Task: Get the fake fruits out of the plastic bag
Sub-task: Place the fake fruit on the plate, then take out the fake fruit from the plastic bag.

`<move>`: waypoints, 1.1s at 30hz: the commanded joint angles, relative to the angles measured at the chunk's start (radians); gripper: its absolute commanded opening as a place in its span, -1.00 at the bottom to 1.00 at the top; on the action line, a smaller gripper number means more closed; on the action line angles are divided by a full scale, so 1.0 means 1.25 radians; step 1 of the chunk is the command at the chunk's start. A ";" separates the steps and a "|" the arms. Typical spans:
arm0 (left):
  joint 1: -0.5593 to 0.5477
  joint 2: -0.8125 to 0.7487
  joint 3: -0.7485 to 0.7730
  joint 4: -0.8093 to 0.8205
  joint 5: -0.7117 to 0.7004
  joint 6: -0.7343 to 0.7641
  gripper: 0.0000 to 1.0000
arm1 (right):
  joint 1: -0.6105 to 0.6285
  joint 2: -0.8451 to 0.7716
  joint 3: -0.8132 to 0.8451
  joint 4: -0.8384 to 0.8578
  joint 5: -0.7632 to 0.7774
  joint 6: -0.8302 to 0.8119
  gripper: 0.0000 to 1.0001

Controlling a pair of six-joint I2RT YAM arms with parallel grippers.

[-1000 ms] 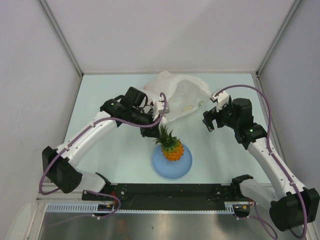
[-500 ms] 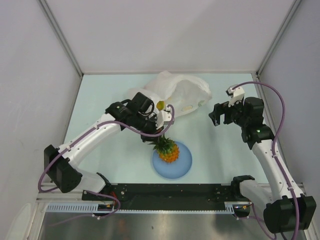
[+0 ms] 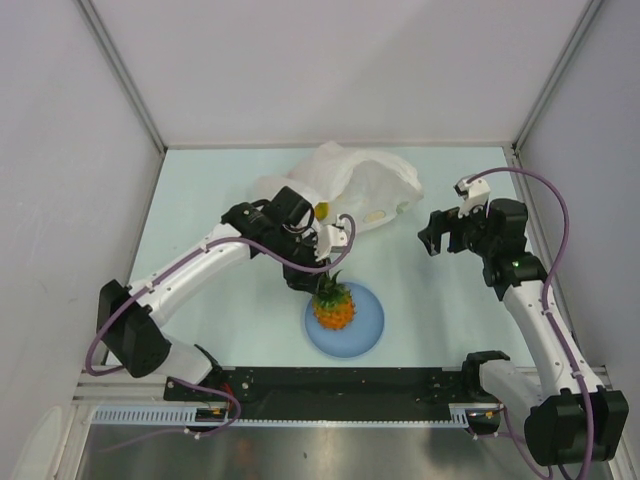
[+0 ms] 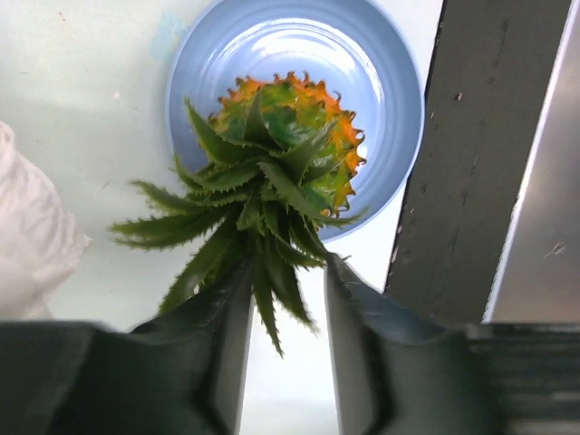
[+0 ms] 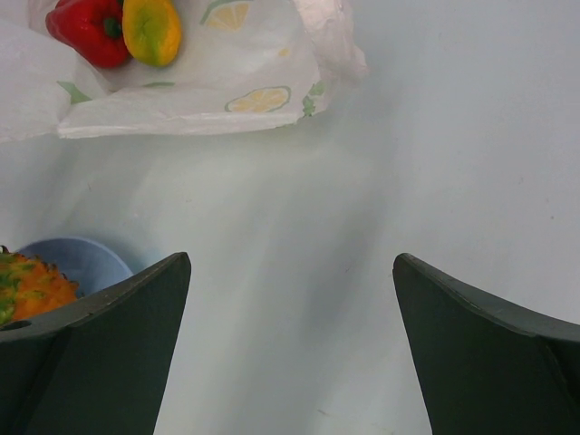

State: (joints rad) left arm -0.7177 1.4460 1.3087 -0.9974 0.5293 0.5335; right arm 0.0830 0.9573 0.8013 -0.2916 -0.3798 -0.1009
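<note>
The orange pineapple (image 3: 334, 310) with its green crown stands on the light-blue plate (image 3: 367, 330). In the left wrist view the pineapple (image 4: 299, 136) sits on the plate (image 4: 204, 63). My left gripper (image 4: 285, 272) is just above its crown, jaws parted, with loose leaf tips between them. It also shows in the top view (image 3: 311, 279). The white plastic bag (image 3: 375, 185) lies at the back. At its mouth lie a glossy red piece (image 5: 86, 29) and a rounded yellow-orange fruit (image 5: 152, 29). My right gripper (image 5: 290, 272) is open and empty right of the bag. The green ball is hidden.
The black base rail (image 3: 350, 380) runs along the near edge, just in front of the plate; it also shows in the left wrist view (image 4: 471, 154). White walls enclose the table on three sides. Bare table lies under my right gripper (image 3: 437, 232).
My left gripper lowered the pineapple by its crown and set it on the plate; its jaws now stand apart. My right arm drew back to the right, away from the bag.
</note>
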 commanded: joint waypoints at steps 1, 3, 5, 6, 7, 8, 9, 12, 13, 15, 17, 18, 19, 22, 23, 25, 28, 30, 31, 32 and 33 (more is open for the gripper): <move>0.000 -0.020 0.070 -0.062 -0.004 0.019 0.06 | -0.005 -0.015 0.000 0.042 -0.021 0.019 0.96; 0.018 -0.040 0.102 -0.092 0.000 0.031 0.11 | -0.005 -0.007 0.000 0.058 -0.027 0.034 0.97; 0.035 -0.068 0.140 -0.092 -0.004 0.010 0.18 | -0.004 0.010 0.011 0.074 -0.045 0.045 0.97; 0.057 -0.076 0.152 -0.088 -0.005 -0.001 0.22 | -0.004 0.016 0.015 0.079 -0.048 0.058 0.97; 0.068 -0.083 0.179 -0.082 -0.006 -0.031 0.31 | 0.000 0.022 0.019 0.085 -0.056 0.068 0.97; 0.082 -0.084 0.189 -0.067 -0.007 -0.047 0.36 | 0.000 0.029 0.024 0.096 -0.059 0.075 0.98; 0.109 -0.084 0.196 -0.055 -0.012 -0.069 0.41 | 0.001 0.040 0.031 0.103 -0.063 0.077 0.97; 0.145 -0.070 0.210 0.022 -0.031 -0.192 0.47 | 0.007 0.068 0.049 0.117 -0.068 0.094 0.98; 0.145 -0.065 0.210 0.068 -0.049 -0.265 0.53 | 0.017 0.075 0.055 0.118 -0.066 0.095 0.97; 0.145 -0.037 0.221 0.091 -0.049 -0.316 0.57 | 0.027 0.095 0.066 0.124 -0.066 0.093 0.98; 0.145 -0.002 0.242 0.101 -0.024 -0.362 0.57 | 0.045 0.107 0.087 0.123 -0.066 0.091 0.98; 0.146 0.008 0.245 0.103 -0.012 -0.379 0.58 | 0.053 0.112 0.093 0.123 -0.066 0.088 0.98; 0.148 0.019 0.251 0.111 0.006 -0.408 0.58 | 0.061 0.120 0.103 0.124 -0.063 0.087 0.98; 0.153 0.064 0.253 0.129 0.097 -0.471 0.57 | 0.092 0.142 0.112 0.138 -0.055 0.083 0.97; 0.153 0.074 0.253 0.135 0.120 -0.482 0.56 | 0.099 0.148 0.117 0.142 -0.051 0.083 0.97; 0.151 0.095 0.240 0.162 0.114 -0.531 0.53 | 0.124 0.162 0.125 0.162 -0.041 0.084 0.97; 0.145 0.130 0.253 0.159 -0.037 -0.571 0.57 | 0.165 0.199 0.143 0.178 -0.031 0.093 0.95; 0.146 0.155 0.273 0.144 -0.065 -0.584 0.57 | 0.198 0.237 0.171 0.176 -0.021 0.091 0.95; 0.150 0.160 0.277 0.144 -0.058 -0.594 0.57 | 0.211 0.265 0.182 0.171 -0.017 0.087 0.94; 0.154 0.161 0.278 0.151 -0.037 -0.606 0.58 | 0.221 0.276 0.205 0.166 -0.012 0.083 0.94; 0.157 0.159 0.274 0.175 0.007 -0.623 0.60 | 0.245 0.289 0.215 0.159 0.001 0.082 0.95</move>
State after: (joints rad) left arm -0.5335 1.6424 1.6016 -0.8337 0.5076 -0.1379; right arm 0.3214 1.2598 0.9760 -0.1257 -0.4225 0.0044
